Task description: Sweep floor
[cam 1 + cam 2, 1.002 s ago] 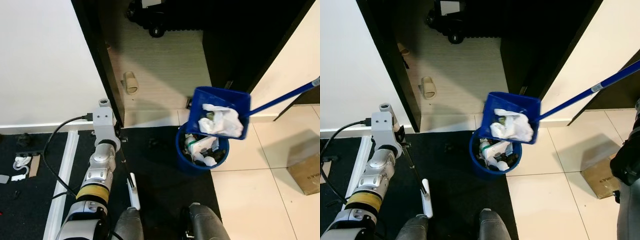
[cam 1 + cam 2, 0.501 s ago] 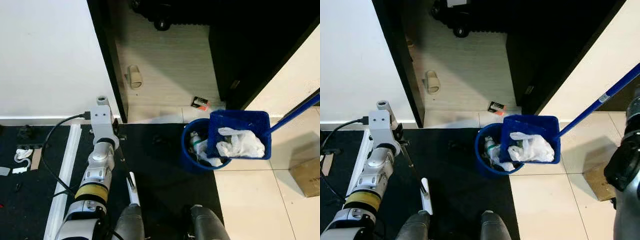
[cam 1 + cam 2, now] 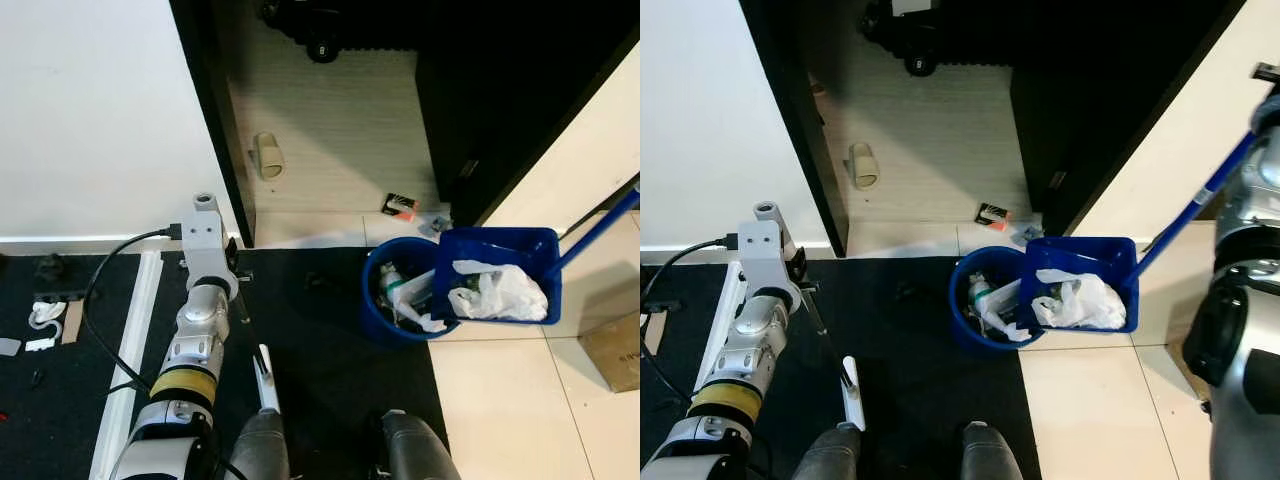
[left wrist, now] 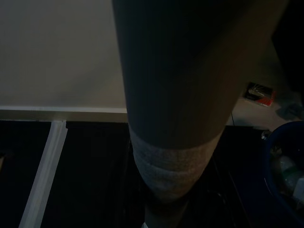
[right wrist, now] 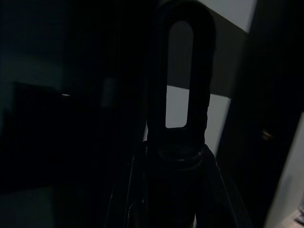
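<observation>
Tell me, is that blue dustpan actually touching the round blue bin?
Cannot tell. In the left eye view the dustpan overlaps the right rim of the bin from above, so no gap or contact shows plainly; it may be hovering.

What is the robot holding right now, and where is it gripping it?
The right arm carries the blue dustpan by its long blue handle, far from the pan. The grip itself can't be made out. The left arm hangs by a broom.
</observation>
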Controlling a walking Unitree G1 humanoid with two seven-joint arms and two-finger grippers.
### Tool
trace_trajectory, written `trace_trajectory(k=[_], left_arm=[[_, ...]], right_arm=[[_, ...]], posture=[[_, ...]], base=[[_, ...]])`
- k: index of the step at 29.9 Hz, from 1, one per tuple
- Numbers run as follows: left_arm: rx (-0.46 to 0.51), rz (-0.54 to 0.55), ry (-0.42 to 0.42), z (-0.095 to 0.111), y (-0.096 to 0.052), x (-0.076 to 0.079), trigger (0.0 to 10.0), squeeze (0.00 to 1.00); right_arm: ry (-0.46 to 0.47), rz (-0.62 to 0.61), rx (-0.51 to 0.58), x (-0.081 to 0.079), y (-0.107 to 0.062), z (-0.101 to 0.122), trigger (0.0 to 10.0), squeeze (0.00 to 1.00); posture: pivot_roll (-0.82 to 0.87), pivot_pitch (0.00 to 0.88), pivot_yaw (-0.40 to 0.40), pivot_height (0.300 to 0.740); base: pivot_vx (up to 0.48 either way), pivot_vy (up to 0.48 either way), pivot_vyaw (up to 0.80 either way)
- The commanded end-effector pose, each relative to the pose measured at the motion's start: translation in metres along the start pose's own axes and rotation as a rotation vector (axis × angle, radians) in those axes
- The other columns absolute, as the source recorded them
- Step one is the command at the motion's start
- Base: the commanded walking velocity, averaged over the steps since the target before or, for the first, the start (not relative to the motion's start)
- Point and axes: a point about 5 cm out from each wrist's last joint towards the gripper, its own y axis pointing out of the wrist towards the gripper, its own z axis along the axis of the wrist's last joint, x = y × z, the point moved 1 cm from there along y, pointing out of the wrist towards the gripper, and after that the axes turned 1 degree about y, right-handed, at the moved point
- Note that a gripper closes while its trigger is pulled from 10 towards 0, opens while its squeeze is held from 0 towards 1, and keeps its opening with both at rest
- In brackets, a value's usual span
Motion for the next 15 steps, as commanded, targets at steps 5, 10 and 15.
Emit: trace_trajectory(k=[5, 10, 15], left_arm=[[-0.017, 0.004, 0.021, -0.004, 0.0, -0.001, 10.0, 0.0], [-0.017, 0.007, 0.019, -0.004, 0.0, -0.001, 10.0, 0.0], [-0.02, 0.01, 0.018, -0.005, -0.001, -0.002, 10.0, 0.0]], right_arm=[[-0.01, 0.114, 0.142, -0.043, 0.001, 0.023, 10.0, 0.0], [-0.018, 0.191, 0.168, -0.073, -0.009, 0.023, 10.0, 0.0], [-0.049, 0.285, 0.207, -0.102, -0.023, 0.022, 10.0, 0.0]], posture=[[0.02, 0.074, -0.068, 0.74], [0.02, 0.078, -0.073, 0.74], [0.03, 0.081, -0.074, 0.74]], base=[[0.0, 0.0, 0.0], [0.0, 0.0, 0.0], [0.0, 0.0, 0.0]])
